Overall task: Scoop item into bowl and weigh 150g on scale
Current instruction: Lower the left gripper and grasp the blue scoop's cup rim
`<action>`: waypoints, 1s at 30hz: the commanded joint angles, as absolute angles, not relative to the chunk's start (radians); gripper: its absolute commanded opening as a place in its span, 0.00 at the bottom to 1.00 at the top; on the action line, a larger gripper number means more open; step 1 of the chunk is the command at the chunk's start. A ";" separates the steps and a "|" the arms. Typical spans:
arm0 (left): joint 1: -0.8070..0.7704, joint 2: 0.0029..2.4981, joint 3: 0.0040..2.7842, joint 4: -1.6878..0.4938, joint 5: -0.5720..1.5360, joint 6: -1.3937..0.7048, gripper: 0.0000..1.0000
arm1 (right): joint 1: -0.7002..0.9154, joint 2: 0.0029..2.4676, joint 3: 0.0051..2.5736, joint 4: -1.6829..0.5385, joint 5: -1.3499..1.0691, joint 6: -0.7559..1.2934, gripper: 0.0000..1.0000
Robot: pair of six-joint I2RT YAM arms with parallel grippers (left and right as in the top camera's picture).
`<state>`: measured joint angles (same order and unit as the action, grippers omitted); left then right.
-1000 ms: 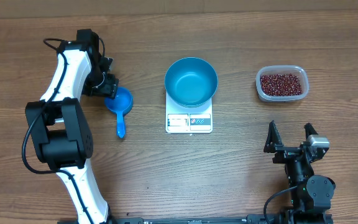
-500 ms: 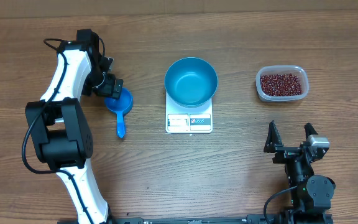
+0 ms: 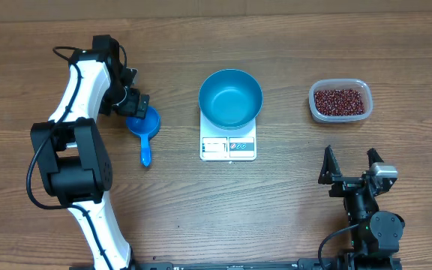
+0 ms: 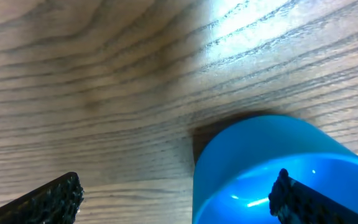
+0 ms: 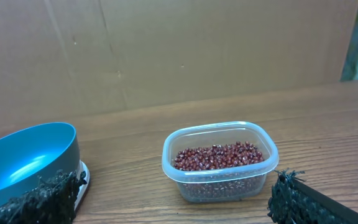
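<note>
The blue bowl (image 3: 230, 97) stands empty on the white scale (image 3: 228, 147) at mid table. The item, dark red-brown beans (image 3: 340, 100), fills a clear tub (image 3: 315, 105) at the right. A small blue scoop (image 3: 144, 124) lies left of the scale. My left gripper (image 3: 131, 109) is open at the scoop's cup. In the left wrist view the left gripper (image 4: 176, 199) straddles the cup wall (image 4: 229, 168), with one finger inside the cup and the other over the table. My right gripper (image 3: 349, 171) is open and empty near the front edge. In the right wrist view it (image 5: 176, 202) faces the beans (image 5: 216, 155), with the bowl (image 5: 23, 158) at left.
The scoop's handle (image 3: 145, 152) points toward the front of the table. The tub (image 5: 191, 180) sits to the right of the scale (image 5: 82, 177) with bare wood between them. A cardboard wall (image 5: 197, 50) backs the table.
The left gripper's fingers have spread wider around the scoop's cup. The scoop, the bowl, the tub and the right arm have not moved.
</note>
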<state>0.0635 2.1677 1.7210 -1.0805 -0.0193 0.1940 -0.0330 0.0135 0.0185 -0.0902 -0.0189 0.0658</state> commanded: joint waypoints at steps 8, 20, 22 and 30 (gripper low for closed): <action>0.059 2.185 1.658 -1.023 -0.011 0.214 1.00 | -0.037 0.003 0.008 -0.084 -0.021 0.052 1.00; 0.059 2.185 1.657 -1.024 -0.011 0.214 0.85 | -0.037 0.003 0.008 -0.084 -0.021 0.052 1.00; 0.059 2.185 1.657 -1.023 -0.011 0.214 0.85 | -0.037 0.003 0.008 -0.084 -0.021 0.052 1.00; 0.059 2.185 1.657 -1.023 -0.010 0.214 0.70 | -0.037 0.003 0.008 -0.084 -0.021 0.052 1.00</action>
<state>0.0635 2.1696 1.6665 -1.0245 -0.0193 0.2100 -0.0330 0.0135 0.0185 -0.0898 -0.0189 0.0662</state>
